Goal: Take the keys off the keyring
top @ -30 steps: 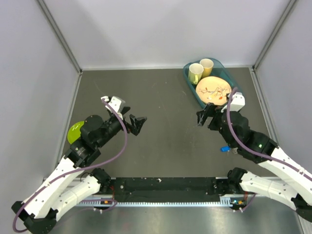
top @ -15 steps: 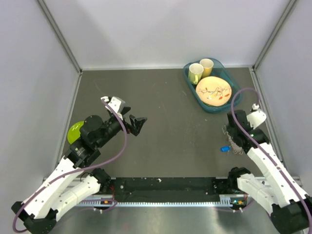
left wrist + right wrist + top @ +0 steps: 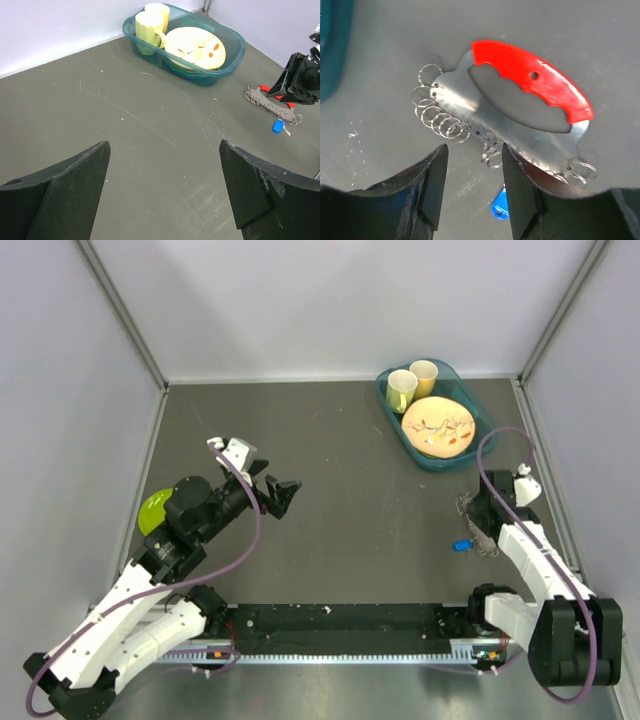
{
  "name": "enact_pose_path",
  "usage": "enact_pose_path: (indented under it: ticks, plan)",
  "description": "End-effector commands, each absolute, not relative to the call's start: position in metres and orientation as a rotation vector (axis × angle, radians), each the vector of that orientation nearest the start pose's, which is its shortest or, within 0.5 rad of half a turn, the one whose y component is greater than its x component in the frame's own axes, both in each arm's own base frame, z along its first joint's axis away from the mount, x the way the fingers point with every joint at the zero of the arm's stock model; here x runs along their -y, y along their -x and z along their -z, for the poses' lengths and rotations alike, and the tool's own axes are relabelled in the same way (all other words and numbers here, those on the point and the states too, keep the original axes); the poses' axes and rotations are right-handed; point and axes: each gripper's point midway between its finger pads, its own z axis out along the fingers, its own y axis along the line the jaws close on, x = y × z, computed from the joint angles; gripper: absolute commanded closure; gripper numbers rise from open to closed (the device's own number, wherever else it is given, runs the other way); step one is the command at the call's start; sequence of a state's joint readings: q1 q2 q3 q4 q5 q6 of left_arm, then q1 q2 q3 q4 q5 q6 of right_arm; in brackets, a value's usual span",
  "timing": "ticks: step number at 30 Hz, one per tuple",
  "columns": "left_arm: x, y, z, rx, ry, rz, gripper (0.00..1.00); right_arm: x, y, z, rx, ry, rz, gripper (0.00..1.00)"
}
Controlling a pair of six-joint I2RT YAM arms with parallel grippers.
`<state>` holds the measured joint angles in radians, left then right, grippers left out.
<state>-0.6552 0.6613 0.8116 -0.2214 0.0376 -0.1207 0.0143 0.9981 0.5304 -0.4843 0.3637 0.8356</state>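
Observation:
A silver metal plate with a curved red plastic grip [image 3: 530, 80] lies on the table at the right and carries several thin wire keyrings [image 3: 442, 120] along its edge. A blue-headed key [image 3: 500, 209] lies just beside it; its blade is visible. In the top view the blue key [image 3: 461, 545] lies left of the right arm. My right gripper [image 3: 474, 150] hovers over the rings, jaws open, holding nothing. It also shows in the top view [image 3: 482, 523]. My left gripper [image 3: 280, 492] is open and empty over the table's left middle, far from the keys [image 3: 277, 126].
A teal bin [image 3: 390, 405] at the back right holds two yellow cups [image 3: 402, 390] and a patterned plate [image 3: 438, 427]. A green plate [image 3: 153, 512] lies at the left, partly under the left arm. Grey walls enclose the table.
My right arm has pulled back from near the bin and folded in, bringing its gripper down over the ring holder. The left arm has not moved.

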Motion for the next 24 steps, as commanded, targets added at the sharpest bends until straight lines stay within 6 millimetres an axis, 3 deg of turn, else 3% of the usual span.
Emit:
enact_pose_path:
  ticks: [1, 9, 24]
  plan:
    - [0.185, -0.22, -0.335, -1.544, -0.457, 0.636, 0.05, 0.021, -0.277, -0.071, -2.141, -1.012, -0.026, 0.52]
    - [0.181, -0.222, -0.334, -1.551, -0.45, 0.612, 0.05, 0.018, -0.279, -0.047, -2.204, -1.09, -0.009, 0.57]
    - [0.182, -0.223, -0.333, -1.551, -0.455, 0.604, 0.05, 0.023, -0.27, -0.046, -2.206, -1.166, 0.041, 0.6]
